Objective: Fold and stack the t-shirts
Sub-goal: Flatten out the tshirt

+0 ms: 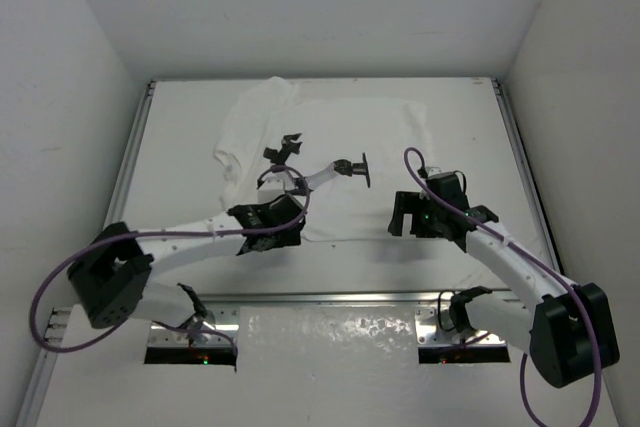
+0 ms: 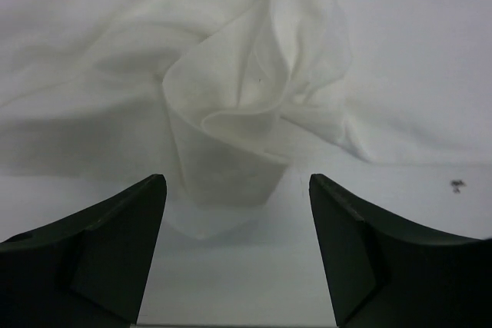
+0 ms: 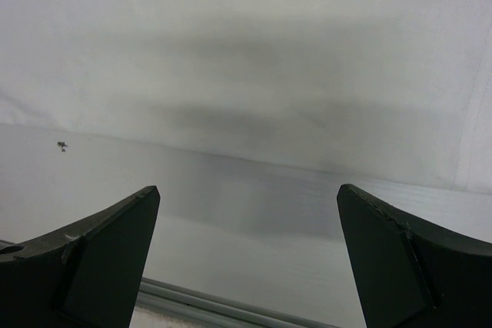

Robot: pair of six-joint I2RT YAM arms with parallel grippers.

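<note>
Folding looks barely begun, as I judge it: the t-shirt (image 1: 345,142) lies spread and rumpled on the far middle of the table (image 1: 475,137), with no clean fold line to be seen and no stack started. The left gripper (image 2: 238,213) hangs low over the shirt's left part with its jaws spread. A twisted peak of cloth (image 2: 238,113) stands up just beyond its fingers (image 2: 115,259), touching neither of them, so it pinches nothing. The right gripper (image 3: 246,220) sits near the shirt's near right edge, jaws wide apart and empty, with bare table under it and the flat cloth beginning just beyond.

The step in hand reads as arranging the cloth before a fold. The next move likely calls for smoothing or regripping that raised bunch, then a pinch on one layer at an edge or corner (the fabric is thin and nearly as pale as the table, so the edge is hard to pick out). A grab that is too deep could take two layers and drag the whole shirt.

As for containers, no bin, tray or basket shows in any view; the shirt rests directly on the table
</note>
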